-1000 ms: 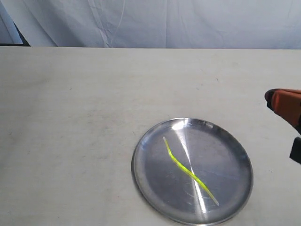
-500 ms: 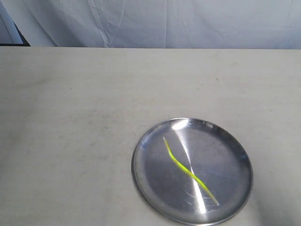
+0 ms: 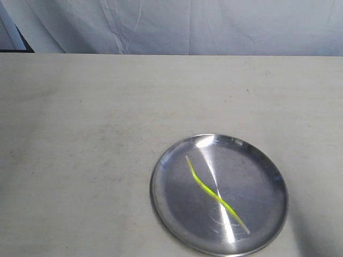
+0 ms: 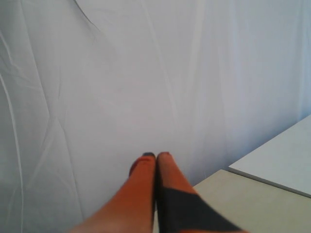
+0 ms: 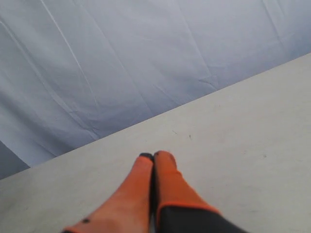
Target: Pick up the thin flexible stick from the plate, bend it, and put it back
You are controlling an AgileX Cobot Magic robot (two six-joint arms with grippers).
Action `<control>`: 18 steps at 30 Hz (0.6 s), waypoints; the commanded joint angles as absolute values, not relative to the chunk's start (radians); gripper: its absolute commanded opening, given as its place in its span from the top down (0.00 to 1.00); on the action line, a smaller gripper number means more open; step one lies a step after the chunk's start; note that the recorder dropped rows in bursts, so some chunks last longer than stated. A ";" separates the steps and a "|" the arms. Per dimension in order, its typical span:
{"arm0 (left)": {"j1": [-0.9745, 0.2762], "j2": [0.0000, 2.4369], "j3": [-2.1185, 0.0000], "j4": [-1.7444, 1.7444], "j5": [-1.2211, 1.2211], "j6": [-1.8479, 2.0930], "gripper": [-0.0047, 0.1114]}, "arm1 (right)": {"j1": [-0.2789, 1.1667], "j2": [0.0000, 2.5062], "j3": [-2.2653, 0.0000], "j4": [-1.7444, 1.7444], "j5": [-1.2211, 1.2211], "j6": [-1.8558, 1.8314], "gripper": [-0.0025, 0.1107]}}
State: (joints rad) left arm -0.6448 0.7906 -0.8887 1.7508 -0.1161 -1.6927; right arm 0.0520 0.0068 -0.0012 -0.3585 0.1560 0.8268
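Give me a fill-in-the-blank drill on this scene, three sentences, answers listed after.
1. The thin flexible stick lies on the plate, and its shape is ____ (straight or bent).
2. The left gripper and the right gripper each have their jaws ____ (open or shut).
3. The number of grippers showing in the exterior view is ____.
Missing words: bent; shut; zero.

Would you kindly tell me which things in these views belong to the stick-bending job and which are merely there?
Belong to the job: thin flexible stick, lying wavy on the plate; left gripper and right gripper, both shut, holding nothing.
Merely there: table; white cloth backdrop.
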 commanded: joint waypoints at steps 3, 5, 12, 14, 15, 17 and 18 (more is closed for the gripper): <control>-0.649 0.786 -0.887 1.744 -0.113 -1.699 0.96 | 0.046 0.000 0.000 -0.361 0.160 0.827 0.98; -0.649 0.786 -0.887 1.744 -0.113 -1.699 0.96 | 0.046 0.000 0.000 -0.361 0.160 0.829 0.98; -0.639 0.765 -0.865 1.744 -0.060 -1.682 0.96 | 0.046 0.000 0.000 -0.361 0.160 0.829 0.98; -0.593 0.747 -0.813 1.744 -0.070 -1.759 0.96 | 0.046 0.000 0.000 -0.361 0.164 0.828 0.98; -0.549 0.729 -0.771 1.744 -0.071 -1.854 0.96 | 0.046 0.000 0.000 -0.361 0.167 0.828 0.98; -0.468 0.695 -0.674 1.696 -0.039 -2.010 0.96 | 0.046 0.000 0.000 -0.361 0.167 0.828 0.98; -0.418 0.675 -0.624 1.639 -0.014 -2.093 0.96 | 0.046 0.000 0.000 -0.361 0.167 0.828 0.98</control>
